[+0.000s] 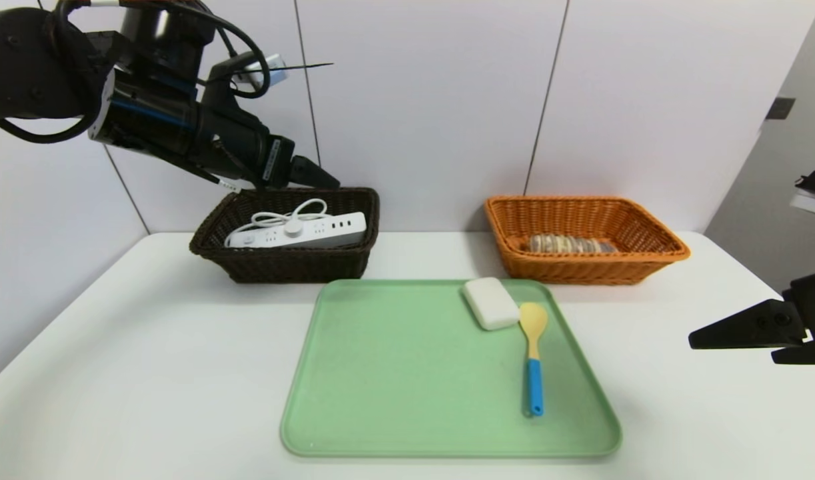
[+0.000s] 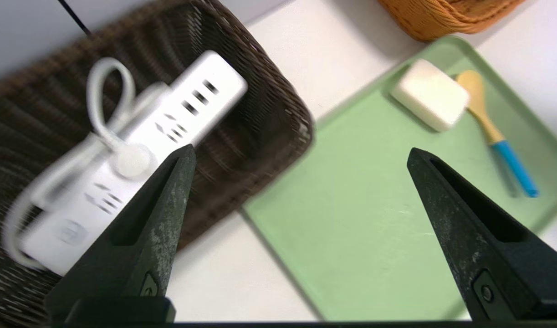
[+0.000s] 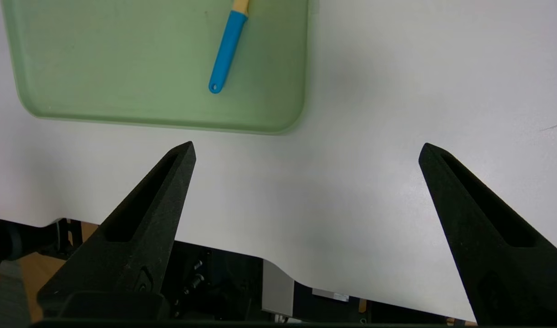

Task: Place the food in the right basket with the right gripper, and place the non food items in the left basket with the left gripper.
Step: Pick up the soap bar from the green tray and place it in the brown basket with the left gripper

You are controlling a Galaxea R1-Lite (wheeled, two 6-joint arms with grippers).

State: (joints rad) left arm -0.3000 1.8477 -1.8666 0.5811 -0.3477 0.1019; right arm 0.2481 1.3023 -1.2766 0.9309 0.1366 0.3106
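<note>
One surface (image 1: 147,373) carries two baskets and one green tray (image 1: 407,373). The dark basket (image 1: 284,263) is the left of the two; the orange basket (image 1: 580,270) is the right. Both are set behind the tray.

Contents, dark basket: one white power strip (image 1: 340,228) with one coiled white cord (image 1: 314,203). The strip has three dark ports near one end.

Contents, orange basket: one striped loaf (image 1: 567,244), lying lengthwise along the basket.

Contents, tray: two items, both in its right part. Item one is one white block (image 1: 491,303), near the rear edge. Item two is one spoon (image 1: 533,333), its yellow bowl just beside the block and its blue handle directed toward the front edge.

Hands: two. The left hand (image 2: 301,150) is positioned above the dark basket; its two fingers are wide apart, with nothing between them in its grasp. The right hand (image 3: 308,146) is positioned over the surface, to the right of the tray; its two fingers are likewise wide apart and grasp nothing
</note>
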